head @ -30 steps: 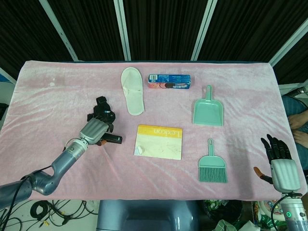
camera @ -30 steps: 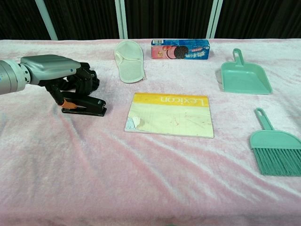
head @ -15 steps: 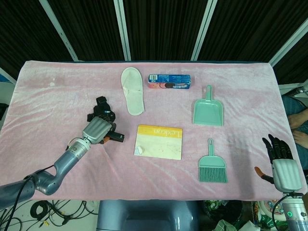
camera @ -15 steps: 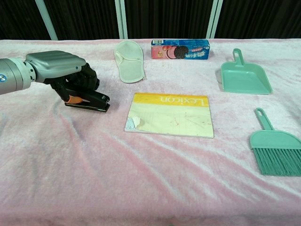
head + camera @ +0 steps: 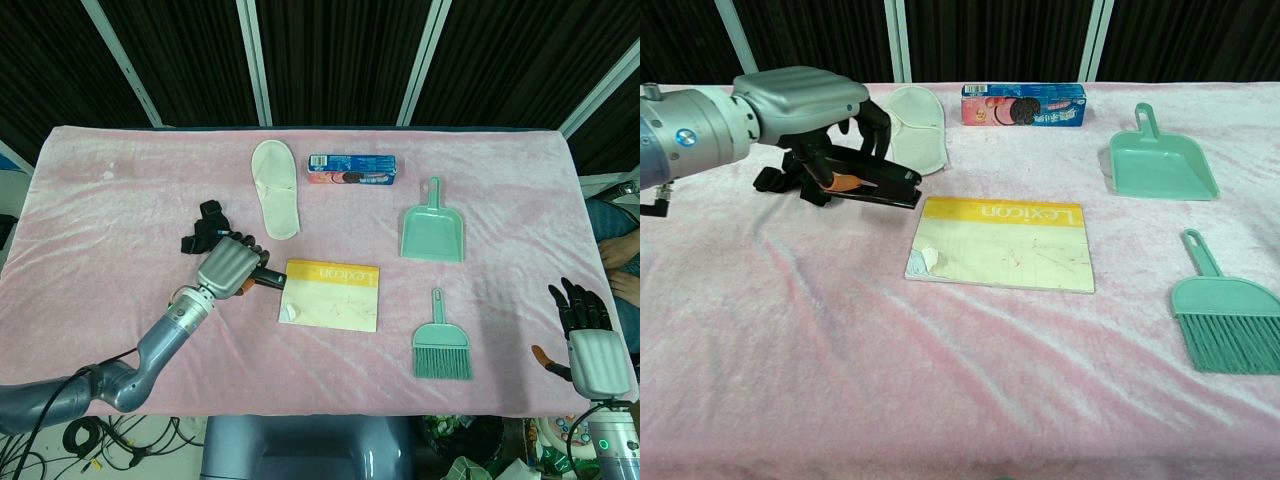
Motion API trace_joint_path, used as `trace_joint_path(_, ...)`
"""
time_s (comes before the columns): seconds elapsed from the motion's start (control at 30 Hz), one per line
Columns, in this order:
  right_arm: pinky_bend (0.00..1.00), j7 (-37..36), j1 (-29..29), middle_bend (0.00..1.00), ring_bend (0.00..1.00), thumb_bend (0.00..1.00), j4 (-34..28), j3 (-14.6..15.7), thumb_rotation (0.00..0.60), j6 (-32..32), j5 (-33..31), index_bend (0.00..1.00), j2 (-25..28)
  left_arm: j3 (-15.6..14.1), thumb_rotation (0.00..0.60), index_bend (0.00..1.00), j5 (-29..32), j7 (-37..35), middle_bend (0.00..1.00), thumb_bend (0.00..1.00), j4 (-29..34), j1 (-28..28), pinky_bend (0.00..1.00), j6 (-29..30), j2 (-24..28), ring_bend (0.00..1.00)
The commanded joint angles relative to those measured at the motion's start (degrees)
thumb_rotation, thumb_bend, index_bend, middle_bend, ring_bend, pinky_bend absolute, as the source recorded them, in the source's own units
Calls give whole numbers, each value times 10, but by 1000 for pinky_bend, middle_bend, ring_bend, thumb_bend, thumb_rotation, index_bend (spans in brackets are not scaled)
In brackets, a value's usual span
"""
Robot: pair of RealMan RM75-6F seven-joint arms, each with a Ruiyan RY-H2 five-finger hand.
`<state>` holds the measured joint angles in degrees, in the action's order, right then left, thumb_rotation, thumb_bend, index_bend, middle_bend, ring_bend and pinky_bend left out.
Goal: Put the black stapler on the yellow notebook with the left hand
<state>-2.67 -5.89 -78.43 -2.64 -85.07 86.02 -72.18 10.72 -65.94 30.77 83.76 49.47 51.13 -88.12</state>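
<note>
My left hand [image 5: 228, 266] [image 5: 810, 105] grips the black stapler [image 5: 872, 183] [image 5: 270, 280] and holds it lifted above the pink cloth, just left of the yellow notebook [image 5: 331, 294] [image 5: 1000, 243]. The stapler's front end points right and reaches the notebook's upper left corner. The notebook lies flat in the middle of the table, its yellow band along the far edge. My right hand [image 5: 590, 340] hangs off the table's near right corner with fingers spread and nothing in it; it shows only in the head view.
A white slipper [image 5: 275, 186] and a blue biscuit box [image 5: 352, 170] lie at the back. A green dustpan [image 5: 433, 227] and green brush [image 5: 441, 341] sit right of the notebook. A black strap [image 5: 203, 229] lies behind my left hand.
My left hand has lifted the stapler off the cloth and carried it right, from well left of the notebook to its left edge. The right hand has barely moved.
</note>
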Motion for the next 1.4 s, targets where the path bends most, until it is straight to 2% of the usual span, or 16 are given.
trace_joint_path(0.03,72,0,0,0,0,121,2,0,600,2,0,16,-1,31,600,524,85,82,512,392,16,38,331,3,-46,275)
trace_joint_path(0.33,72,1,-1,0,0,120,5,-1,600,4,1,16,-3,59,600,521,210,167,512,391,-27,111,341,0,-129,275)
trace_joint_path(0.63,72,0,-1,0,0,121,8,-2,600,6,1,16,-3,63,600,513,259,198,506,382,-77,145,343,13,-182,275)
trace_joint_path(0.93,72,-4,0,0,0,121,7,-2,600,6,3,16,-2,63,600,453,245,169,471,349,-133,162,340,16,-224,242)
trace_joint_path(1.2,71,5,-4,0,0,121,7,2,600,17,8,15,-8,68,600,452,212,133,470,343,-140,166,340,27,-239,242)
trace_joint_path(1.3,72,7,-5,0,0,121,7,4,600,19,10,15,-10,70,600,440,209,126,446,301,-144,168,336,26,-243,233)
trace_joint_path(1.4,72,7,-5,0,0,120,8,4,600,20,11,15,-11,67,600,386,216,134,382,231,-147,170,322,22,-244,209)
